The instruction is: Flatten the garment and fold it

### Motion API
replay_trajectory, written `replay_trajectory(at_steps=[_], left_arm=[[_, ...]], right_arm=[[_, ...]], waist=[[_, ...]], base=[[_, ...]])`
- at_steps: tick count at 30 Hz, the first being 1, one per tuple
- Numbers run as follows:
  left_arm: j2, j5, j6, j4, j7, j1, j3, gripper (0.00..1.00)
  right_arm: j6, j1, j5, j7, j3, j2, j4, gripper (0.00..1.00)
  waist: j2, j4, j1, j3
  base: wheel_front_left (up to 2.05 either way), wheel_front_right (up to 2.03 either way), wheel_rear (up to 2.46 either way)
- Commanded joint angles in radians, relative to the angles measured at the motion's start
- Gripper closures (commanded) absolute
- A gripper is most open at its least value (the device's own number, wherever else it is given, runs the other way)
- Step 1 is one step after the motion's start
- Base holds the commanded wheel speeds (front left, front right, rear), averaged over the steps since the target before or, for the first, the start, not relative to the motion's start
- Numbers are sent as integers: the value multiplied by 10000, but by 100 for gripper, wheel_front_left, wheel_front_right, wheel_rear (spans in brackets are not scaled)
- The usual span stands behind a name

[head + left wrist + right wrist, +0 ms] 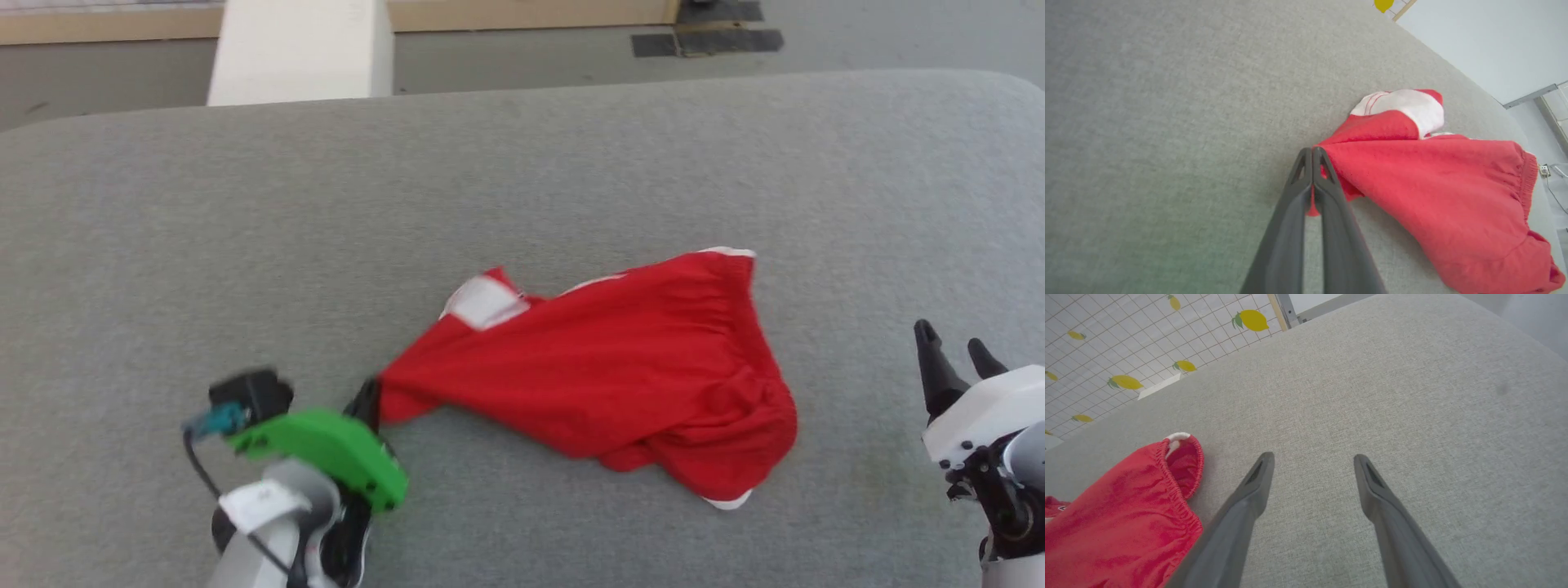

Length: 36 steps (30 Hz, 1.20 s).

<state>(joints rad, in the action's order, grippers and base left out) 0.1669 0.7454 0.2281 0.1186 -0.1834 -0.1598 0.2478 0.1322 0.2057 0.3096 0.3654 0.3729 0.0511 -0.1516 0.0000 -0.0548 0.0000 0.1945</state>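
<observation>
The grey padded surface (522,180) stretches wide around the work, and nothing lies on it between either gripper and the cloth. Beyond its far edge a white block (302,49) stands at the far left, and dark tape patches (706,37) lie on the floor further right. In the right wrist view, a grid-patterned wall with yellow lemons (1126,343) rises past the surface.

The garment (604,384) lies a little right of the middle of the surface, rumpled, not flat. Its long axis runs left to right, slightly slanted: it narrows to a stretched point at the near left and widens to the right, where the gathered waistband runs from far to near. A white patch is folded up on its far left edge, and a bit of white trim peeks out at its near right corner (the fabric there is bunched over itself).

The left gripper (371,404) sits at the garment's near-left point, its two fingers pressed together with a pinch of red fabric between them. The right gripper (951,351) hangs at the right, well apart from the garment's waistband end, fingers spread wide and holding nothing.
</observation>
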Motion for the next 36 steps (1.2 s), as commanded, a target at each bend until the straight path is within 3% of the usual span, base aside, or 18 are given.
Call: replay_trajectory(at_steps=[1,4,5,6,10,17,19,27,36], left_arm=[[68,169,122,-6,-72,339,-46,100],[-23,407,148,42,-341,728,24,100],[-78,500,97,49,-440,796,86,80],[-96,516,74,53,-473,818,130,0],[-152,449,-90,-148,55,685,13,0],[591,-1682,-505,-665,3540,113,-230,0],[630,-2102,-509,-652,4021,37,-197,0],[232,-2619,-723,-432,4403,-276,-87,0],[-91,-2785,-964,-208,4446,-486,-240,0]], right_arm=[[-15,-111,39,59,-70,-8,51,0],[-15,-106,68,124,-170,-8,54,0],[-15,-112,54,142,-187,-8,57,0],[-15,-119,48,159,-199,-8,58,0],[-15,-82,-95,247,-366,-8,189,0],[-15,860,-542,870,-1704,-8,408,0],[-15,1381,-881,1269,-2208,-8,157,0],[-15,3507,-2220,2386,-3397,293,-2080,0],[-15,4345,-2384,1784,-3809,360,-3856,0]], waist=[[0,345,0,-173],[0,429,0,-181],[0,459,0,-189],[0,480,0,-199],[0,509,0,-230],[0,367,0,-100],[0,351,0,22],[0,707,0,636],[0,1114,0,1188]], base=[[0,0,0],[0,0,0],[0,0,0],[0,0,0],[0,0,0],[0,0,0],[0,0,0],[0,0,0],[0,0,0]])
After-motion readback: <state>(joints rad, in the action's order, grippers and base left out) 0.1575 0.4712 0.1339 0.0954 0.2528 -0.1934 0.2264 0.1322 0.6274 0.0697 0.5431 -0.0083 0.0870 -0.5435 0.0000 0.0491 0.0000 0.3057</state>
